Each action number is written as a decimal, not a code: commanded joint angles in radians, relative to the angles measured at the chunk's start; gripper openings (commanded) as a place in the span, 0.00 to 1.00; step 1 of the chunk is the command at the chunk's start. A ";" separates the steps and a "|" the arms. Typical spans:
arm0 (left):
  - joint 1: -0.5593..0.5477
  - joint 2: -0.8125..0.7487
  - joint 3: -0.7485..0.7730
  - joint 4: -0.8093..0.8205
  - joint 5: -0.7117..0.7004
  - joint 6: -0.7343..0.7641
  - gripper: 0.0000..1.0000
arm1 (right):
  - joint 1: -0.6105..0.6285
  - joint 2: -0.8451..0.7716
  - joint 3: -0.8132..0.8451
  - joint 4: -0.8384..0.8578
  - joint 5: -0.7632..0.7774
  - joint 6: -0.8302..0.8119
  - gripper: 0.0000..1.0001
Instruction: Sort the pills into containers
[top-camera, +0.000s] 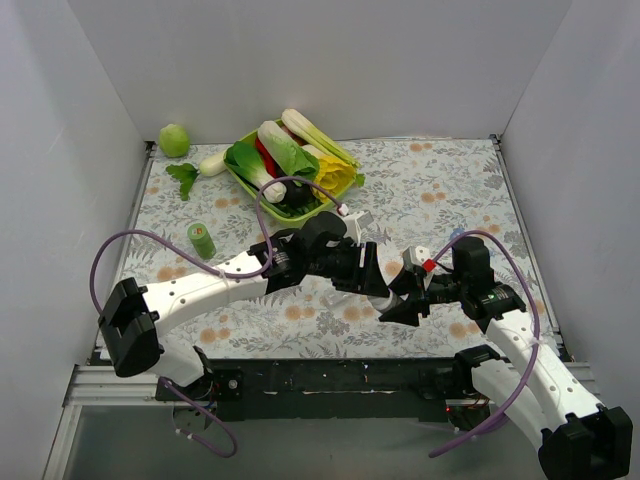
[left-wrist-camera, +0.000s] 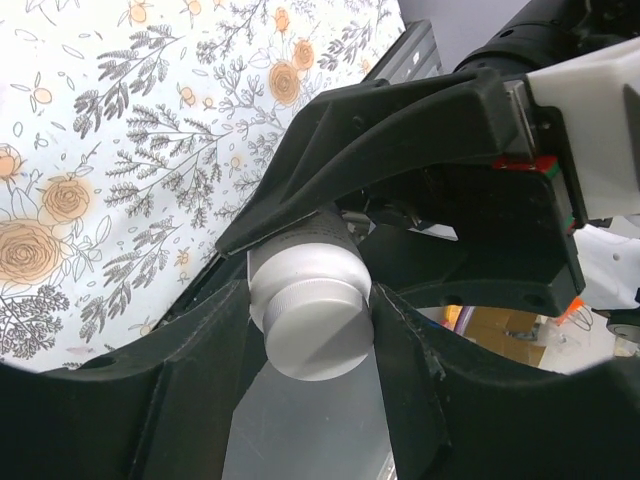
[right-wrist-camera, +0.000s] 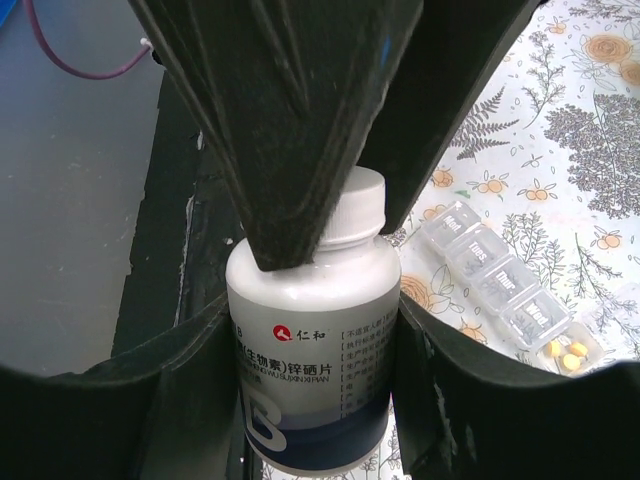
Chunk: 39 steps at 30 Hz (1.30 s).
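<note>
White walls close the floral cloth on three sides, and a black rail runs along the near edge. On the far left lie one round green fruit and one small green roll, both loose. The green tray of vegetables sits just right of them, against the back. The cloth to the right of the tray is the widest bare stretch.

Mid-table, near the front, the two arms meet over one white pill bottle, held off the cloth. The left gripper is closing round its ribbed cap, one finger to either side. The right gripper is closed round the labelled body.

Only the right wrist view plainly shows the label and, lower right on the cloth, the one clear pill organiser — a slanting row with five compartments in sight (four lids carry day names). The end compartment holds three yellow pills. The top view shows little of the bottle, which the grippers mostly hide.
</note>
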 joint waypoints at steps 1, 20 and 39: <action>-0.001 0.014 0.050 -0.062 0.048 0.036 0.49 | 0.000 -0.003 0.012 0.037 -0.019 0.007 0.03; 0.001 0.003 0.050 -0.086 0.105 0.068 0.35 | 0.000 0.011 0.012 0.043 -0.008 0.013 0.03; 0.002 -0.084 -0.031 -0.045 0.073 0.063 0.00 | -0.002 -0.013 -0.009 0.071 -0.013 0.040 0.80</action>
